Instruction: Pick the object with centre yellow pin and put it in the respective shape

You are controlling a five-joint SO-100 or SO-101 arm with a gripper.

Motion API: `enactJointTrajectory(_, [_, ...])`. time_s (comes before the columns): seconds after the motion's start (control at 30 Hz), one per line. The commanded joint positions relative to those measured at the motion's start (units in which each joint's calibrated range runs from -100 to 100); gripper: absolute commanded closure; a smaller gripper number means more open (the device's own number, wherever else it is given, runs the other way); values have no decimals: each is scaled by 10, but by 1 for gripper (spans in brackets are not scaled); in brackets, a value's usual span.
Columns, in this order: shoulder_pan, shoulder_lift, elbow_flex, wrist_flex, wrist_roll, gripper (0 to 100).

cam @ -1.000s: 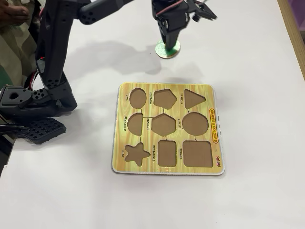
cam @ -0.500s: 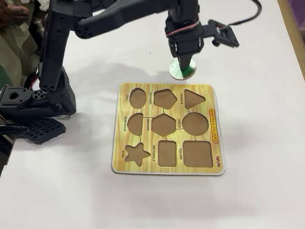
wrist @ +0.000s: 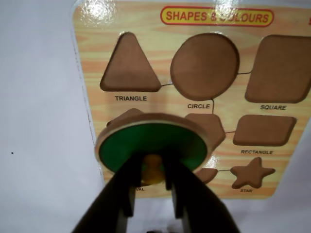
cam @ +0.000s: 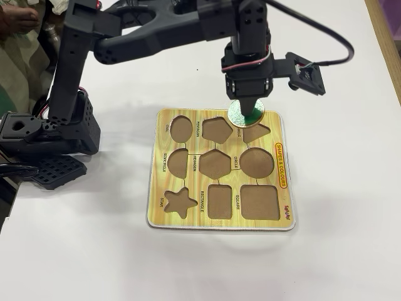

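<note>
In the wrist view the green disc (wrist: 153, 141) hides the pentagon and oval cutouts; its yellow knob (wrist: 152, 171) is pinched between the hand (wrist: 153, 187)'s fingers. The disc hangs above the shape board (cam: 219, 172)'s upper edge, short of the CIRCLE cutout (cam: 257, 162). White worktop (cam: 351, 188).

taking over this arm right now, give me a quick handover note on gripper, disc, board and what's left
Gripper: shut on the yellow knob of the flat round green disc with pale wooden rim, which is lifted off the table.
Disc position: over the far edge of the yellow wood-grain shape board, above the triangle cutout in the fixed view.
Round brown cutout labelled CIRCLE: empty, as are all the other cutouts in view.
Done: pick and lift.
Left: carry it on to the circle cutout, lower, release.
</note>
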Motion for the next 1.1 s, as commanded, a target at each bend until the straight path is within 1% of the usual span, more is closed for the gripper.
enactJointTrajectory(0.0, [17,-8,-67,3,4,99])
enactJointTrajectory(0.17, [22,55,-168,5,5,99])
enactJointTrajectory(0.57, [23,145,-293,6,5,99])
enactJointTrajectory(1.07, [18,229,-314,20,0,99])
